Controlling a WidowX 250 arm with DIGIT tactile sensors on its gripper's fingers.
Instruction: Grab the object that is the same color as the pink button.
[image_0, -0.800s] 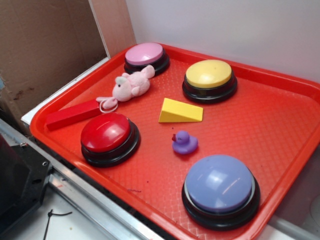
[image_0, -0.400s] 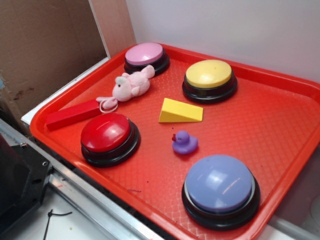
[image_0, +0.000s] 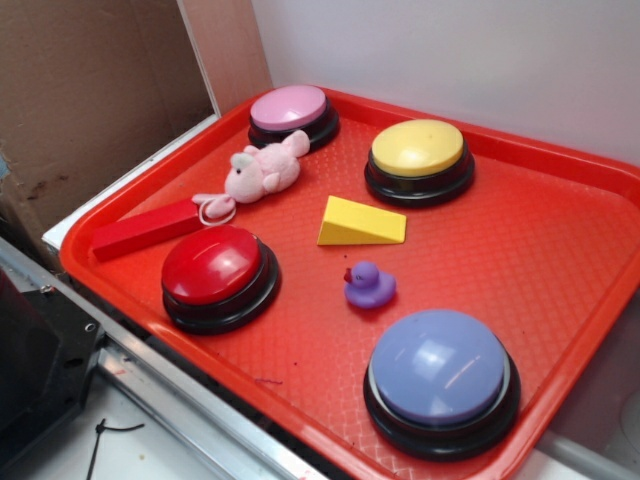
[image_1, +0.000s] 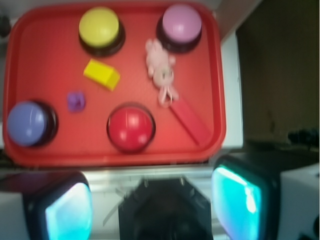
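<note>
Red tray (image_0: 560, 250), pink plush (image_0: 262, 172) beside pink button (image_0: 290, 108) — pincer (image_1: 150, 205) open.

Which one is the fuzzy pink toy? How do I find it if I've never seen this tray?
Start at the big red tray and go to its far left corner, where the pink button sits. Right in front of it lies the small plush animal, between that button and the red block. It is the only soft, fuzzy thing there, pale pink with a white string loop; the purple duck is smooth.
</note>
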